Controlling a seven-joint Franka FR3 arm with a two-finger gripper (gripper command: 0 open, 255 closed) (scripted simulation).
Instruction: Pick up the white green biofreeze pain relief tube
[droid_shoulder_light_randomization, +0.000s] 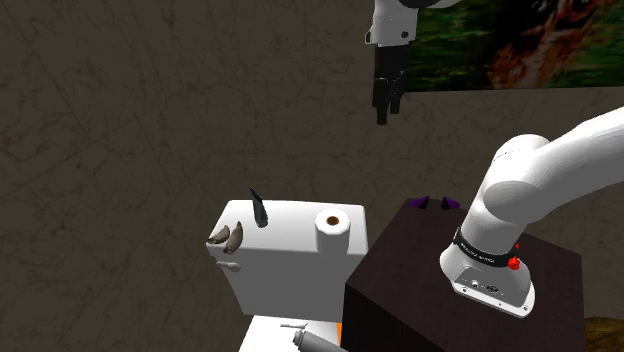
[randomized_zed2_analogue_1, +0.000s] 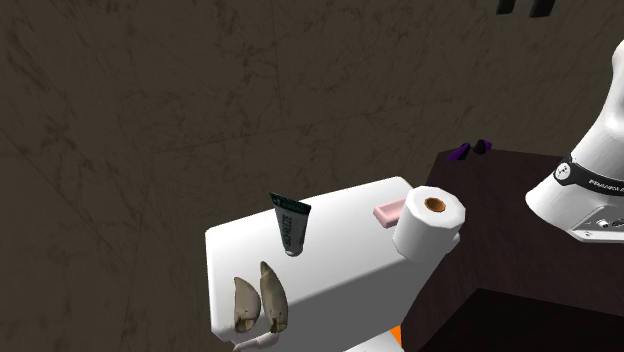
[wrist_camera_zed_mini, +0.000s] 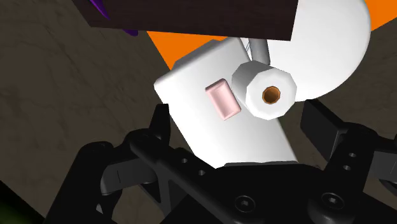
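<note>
On the white tank lid (randomized_zed2_analogue_1: 340, 252), at its wall-side edge and well apart from the roll (randomized_zed2_analogue_1: 430, 222), your tube (randomized_zed2_analogue_1: 290, 225) seems to stand cap-down: judge it light, soft, slick and tippy, so pinch the firmer lower body across its flat faces, the claw (droid_shoulder_light_randomization: 382, 115) hanging wide open high above.

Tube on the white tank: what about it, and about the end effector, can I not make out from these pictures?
Tube: its lettering is too small to read in the second exterior view; in the shoulder view it is a dark sliver.
End effector: cut off by the top edge in the second exterior view.
Two pale curved things near the tube: too small to identify.
</note>
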